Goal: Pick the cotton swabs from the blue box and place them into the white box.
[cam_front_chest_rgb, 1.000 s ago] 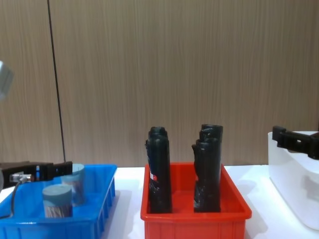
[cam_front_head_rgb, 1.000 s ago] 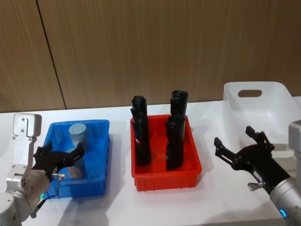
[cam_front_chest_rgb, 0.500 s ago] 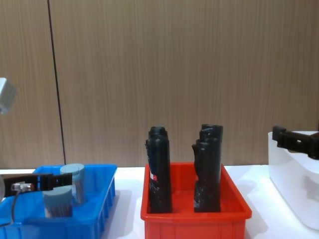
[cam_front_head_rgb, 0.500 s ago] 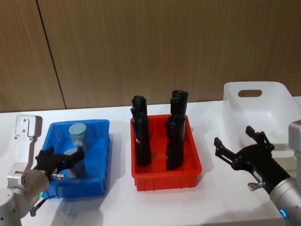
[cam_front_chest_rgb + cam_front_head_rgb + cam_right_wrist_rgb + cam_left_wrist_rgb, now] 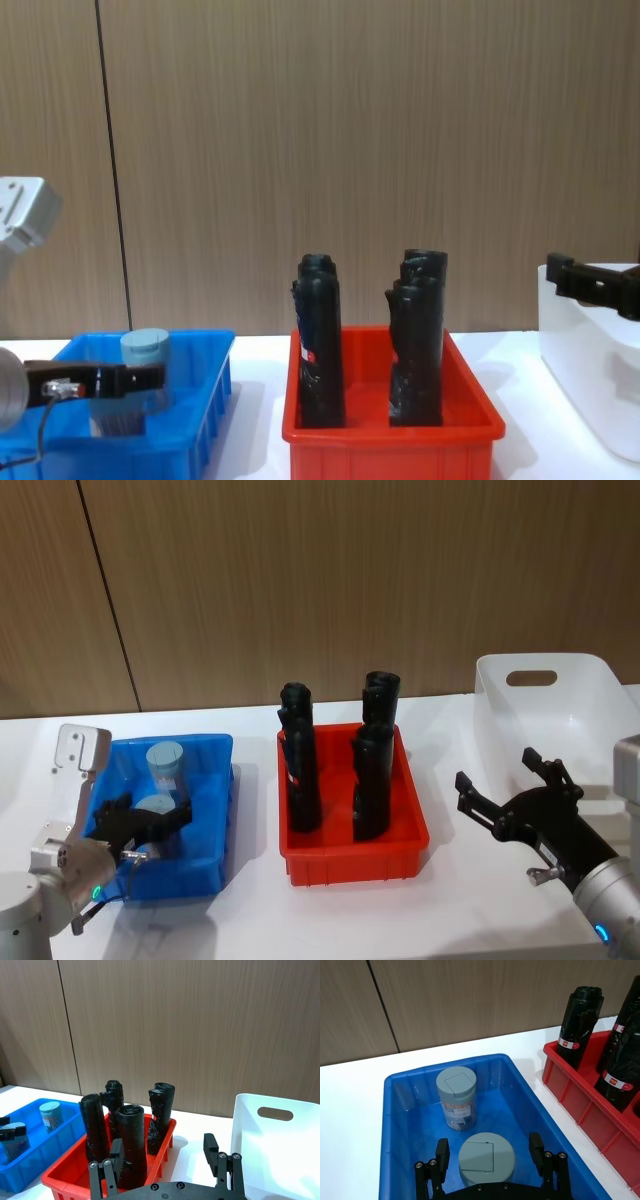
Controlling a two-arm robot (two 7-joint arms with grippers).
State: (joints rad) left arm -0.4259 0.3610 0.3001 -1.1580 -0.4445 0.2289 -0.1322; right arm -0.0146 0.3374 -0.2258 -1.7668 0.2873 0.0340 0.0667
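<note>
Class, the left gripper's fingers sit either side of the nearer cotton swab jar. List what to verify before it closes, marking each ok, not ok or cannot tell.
1. Left gripper fingers open, one each side of the nearer clear plastic cotton swab jar with grey-blue lid: ok.
2. Jar upright, lid on: ok.
3. Farther jar in the shallow blue plastic box apart from the fingers: ok.
4. Fingers low enough on the jar's body: cannot tell.
5. Low path to the tall translucent white box: not ok; black rolls in the red plastic bin stand between.
6. Right gripper, open beside the white box, out of the way: cannot tell.
</note>
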